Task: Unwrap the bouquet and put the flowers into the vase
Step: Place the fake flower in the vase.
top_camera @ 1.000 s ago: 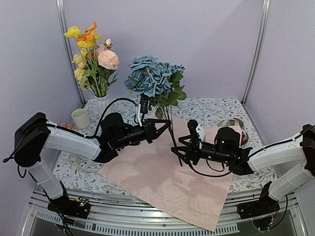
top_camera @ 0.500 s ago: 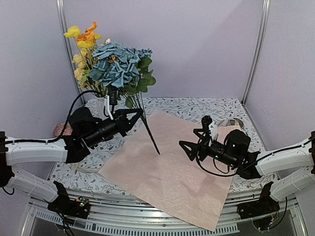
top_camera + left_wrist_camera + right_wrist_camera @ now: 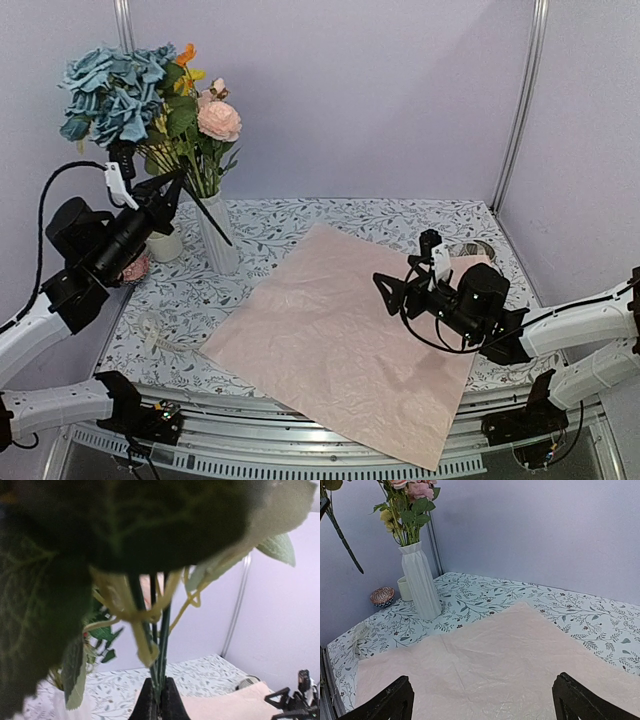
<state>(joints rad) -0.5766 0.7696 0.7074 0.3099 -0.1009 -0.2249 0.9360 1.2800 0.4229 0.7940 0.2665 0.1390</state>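
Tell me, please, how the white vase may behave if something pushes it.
The vase is tall and slim, so a push near its neck would probably tip it. The flowers standing in it likely make it top-heavy.

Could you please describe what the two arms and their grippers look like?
Both arms have white links with black joints: the left arm and the right arm. The left gripper and right gripper are black, with tapering, triangular fingers. A small white camera unit sits on each wrist, and thin black cables loop along both arms.
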